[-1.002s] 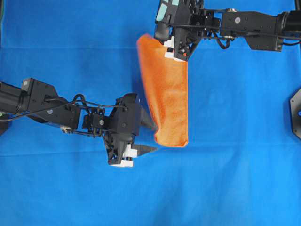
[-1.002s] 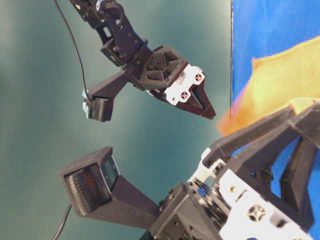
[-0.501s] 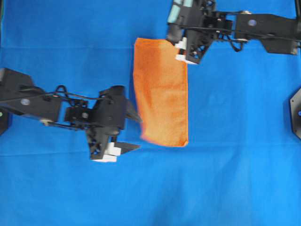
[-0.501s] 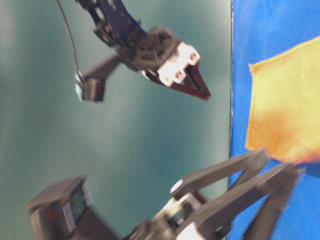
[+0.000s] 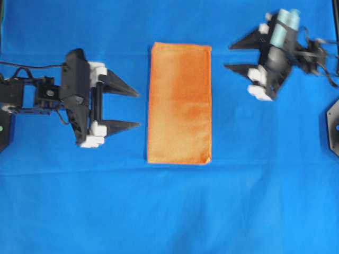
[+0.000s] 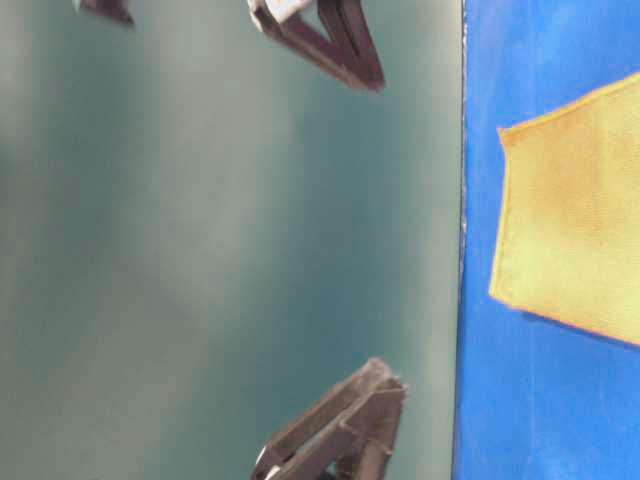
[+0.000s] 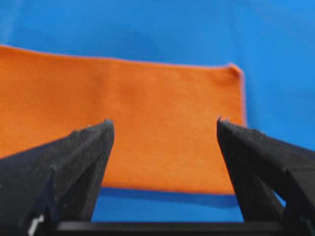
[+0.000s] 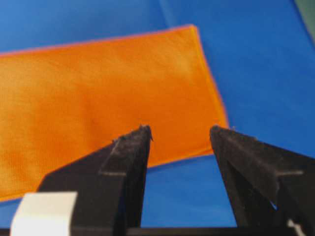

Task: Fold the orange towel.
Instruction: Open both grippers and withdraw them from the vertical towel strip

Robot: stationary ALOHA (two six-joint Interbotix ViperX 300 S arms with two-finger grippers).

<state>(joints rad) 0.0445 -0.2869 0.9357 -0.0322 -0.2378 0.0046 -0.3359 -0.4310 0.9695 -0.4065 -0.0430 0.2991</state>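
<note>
Black pointed fingers (image 7: 83,157) fill the bottom of the left wrist view, spread wide with nothing between them, aimed at the long side of the bright-orange microfibre towel (image 7: 128,128) lying just beyond. Right wrist view much the same: two black fingers (image 8: 125,162) apart, empty, towel corner showing past their tips. From overhead, the orange towel (image 5: 179,103) lies flat as a tall narrow rectangle, folded over on itself, about mid-way across the blue cloth-covered surface (image 5: 169,211), long edges running top to bottom of the view, edges neat and square. Left gripper (image 5: 132,108) sits to the left of the towel, fingers pointing toward it, a clear strip of blue between tips and cloth; not touching. Right gripper (image 5: 233,57) hangs off to the upper right, fingers angled toward the towel's upper part, well apart from it, slightly blurred. Black mounting plate (image 5: 332,127) shows at the right edge of the overhead view. Table-level view gives only finger ends at top and bottom against a teal backdrop (image 6: 200,250), with the towel flat on the blue beyond.
</note>
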